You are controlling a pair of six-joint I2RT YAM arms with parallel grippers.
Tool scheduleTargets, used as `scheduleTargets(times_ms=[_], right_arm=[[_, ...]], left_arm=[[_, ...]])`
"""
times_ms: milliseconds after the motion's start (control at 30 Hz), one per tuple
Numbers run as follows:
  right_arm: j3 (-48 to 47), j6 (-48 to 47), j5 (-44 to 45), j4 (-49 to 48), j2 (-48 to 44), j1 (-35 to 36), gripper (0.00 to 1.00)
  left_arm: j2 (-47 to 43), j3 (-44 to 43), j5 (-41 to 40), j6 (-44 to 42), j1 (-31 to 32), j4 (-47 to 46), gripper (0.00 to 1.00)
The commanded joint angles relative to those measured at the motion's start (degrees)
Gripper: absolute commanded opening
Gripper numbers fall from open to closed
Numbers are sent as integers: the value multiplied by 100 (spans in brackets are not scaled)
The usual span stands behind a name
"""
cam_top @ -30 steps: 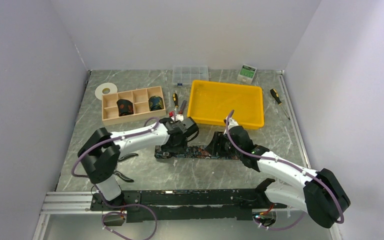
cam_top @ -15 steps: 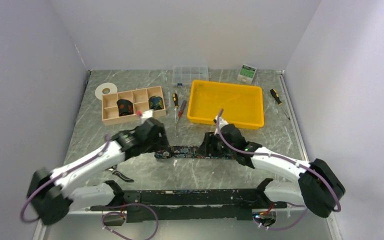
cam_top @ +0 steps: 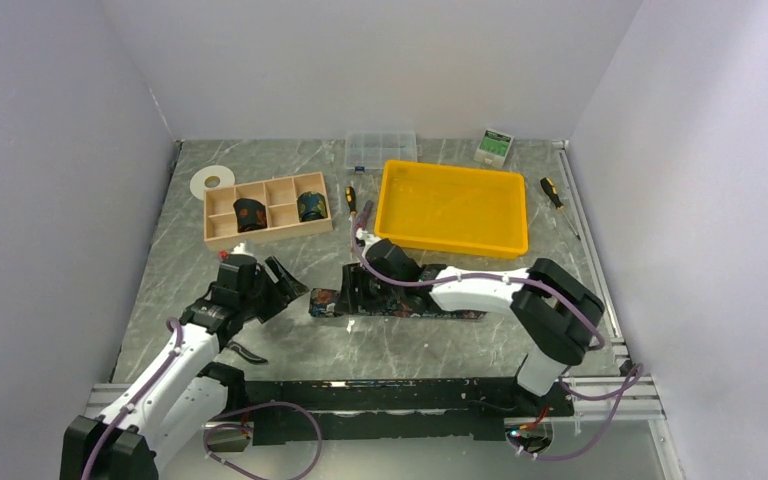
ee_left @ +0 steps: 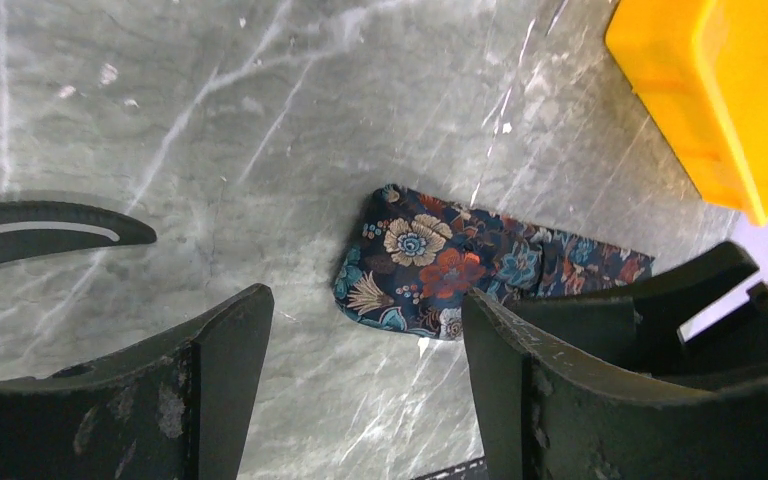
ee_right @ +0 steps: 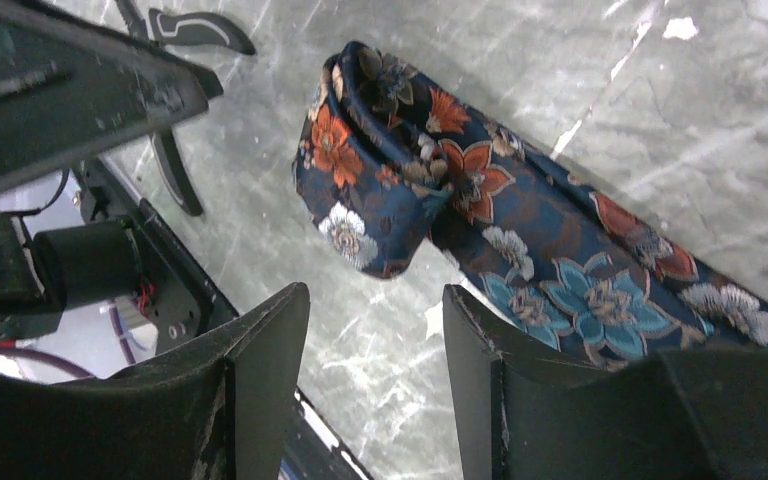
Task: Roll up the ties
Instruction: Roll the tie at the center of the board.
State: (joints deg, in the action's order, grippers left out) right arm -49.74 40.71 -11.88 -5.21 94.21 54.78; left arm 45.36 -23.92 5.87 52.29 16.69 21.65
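Note:
One tie (cam_top: 410, 303), dark with a floral print, lies flat across the table's middle. Its left end is curled into a small loose roll (ee_right: 365, 190). My right gripper (cam_top: 353, 290) hovers open just above the tie beside that roll, with nothing between its fingers (ee_right: 375, 295). My left gripper (cam_top: 282, 283) is open and empty, to the left of the tie's end (ee_left: 415, 262) and apart from it (ee_left: 365, 300). Two rolled ties (cam_top: 250, 213) (cam_top: 310, 206) stand in compartments of the wooden box (cam_top: 260, 236).
A yellow tray (cam_top: 455, 240) stands behind the tie. Black-handled pliers (cam_top: 245, 350) lie near my left arm. There are screwdrivers (cam_top: 351, 198) (cam_top: 552, 192), a tape roll (cam_top: 212, 181), a clear organiser (cam_top: 380, 148) and a small green box (cam_top: 495, 147) at the back.
My left arm moved away from the tie's left end and drew back to the left. My right gripper slid left along the tie to its rolled end.

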Motion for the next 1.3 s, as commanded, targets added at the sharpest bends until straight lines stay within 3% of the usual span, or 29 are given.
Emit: scheduleTargets(times_ms=[0, 267, 533, 933, 1267], right_arm=[[-517, 81, 107, -21, 280, 4, 56], [-845, 130, 204, 112, 812, -75, 50], [-492, 127, 370, 153, 830, -261, 41], [-144, 141, 324, -101, 815, -338, 39], [110, 149, 321, -225, 784, -407, 38]], left_arm=[[118, 101, 653, 21, -94, -638, 74], [248, 328, 727, -51, -113, -923, 73], [428, 597, 1029, -81, -113, -1400, 72], [1223, 678, 1777, -184, -113, -2562, 70], [1583, 538, 1902, -381, -114, -2614, 68]])
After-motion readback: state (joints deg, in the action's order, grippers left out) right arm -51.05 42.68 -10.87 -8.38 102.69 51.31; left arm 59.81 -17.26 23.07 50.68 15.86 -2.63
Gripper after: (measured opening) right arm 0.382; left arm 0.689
